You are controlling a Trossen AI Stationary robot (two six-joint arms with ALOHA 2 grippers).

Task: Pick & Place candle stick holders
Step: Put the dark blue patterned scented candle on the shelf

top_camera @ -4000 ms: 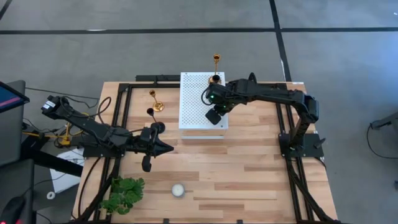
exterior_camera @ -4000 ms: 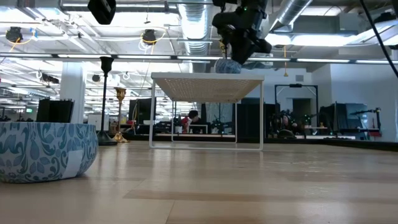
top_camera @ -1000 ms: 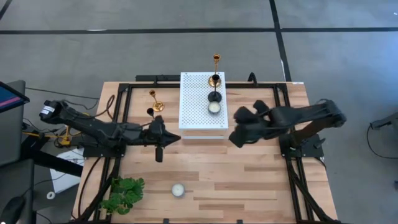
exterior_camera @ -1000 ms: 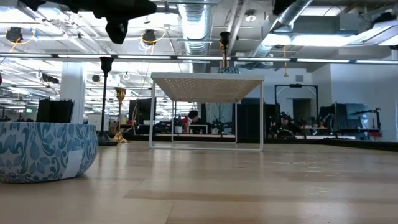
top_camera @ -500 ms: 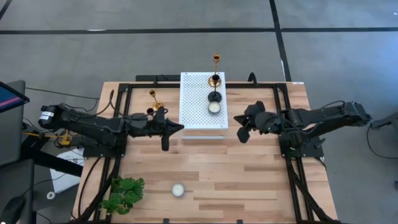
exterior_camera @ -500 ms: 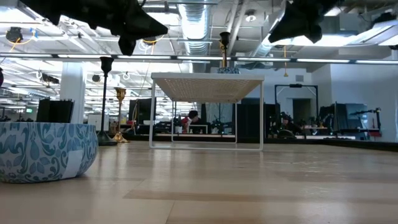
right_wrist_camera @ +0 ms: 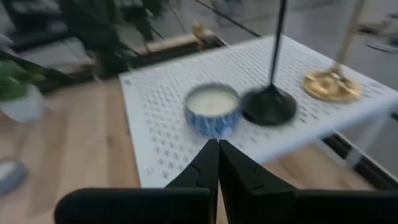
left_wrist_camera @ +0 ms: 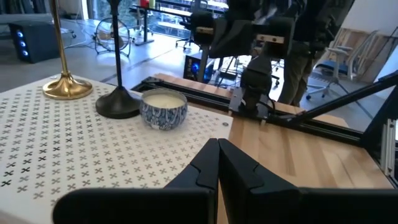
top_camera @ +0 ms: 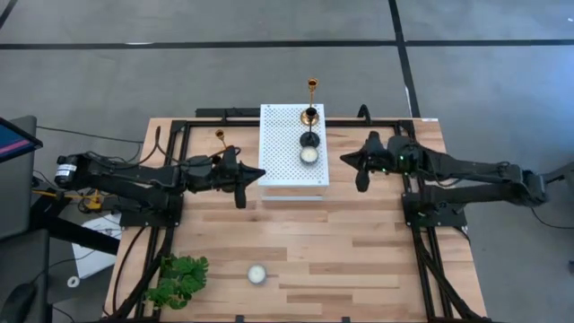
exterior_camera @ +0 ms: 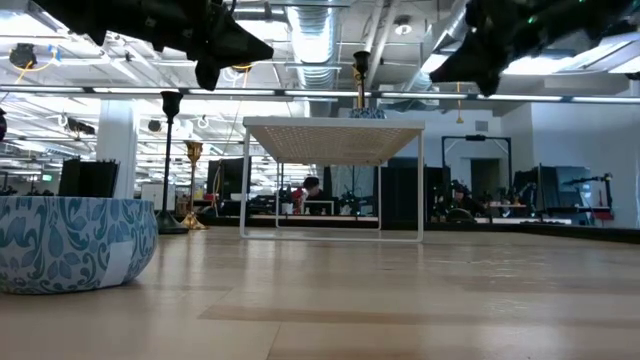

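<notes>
Your left gripper (top_camera: pixel 255 173): fingers pressed together, empty, at the white perforated stand's (top_camera: pixel 280 152) left edge; your right gripper (top_camera: pixel 346 161): likewise closed, empty, just right of the stand; on the stand, gold holder (top_camera: pixel 311 97), black holder (top_camera: pixel 310 136), blue candle bowl (top_camera: pixel 308 155); left of it, gold holder (top_camera: pixel 221 142) on the table
</notes>
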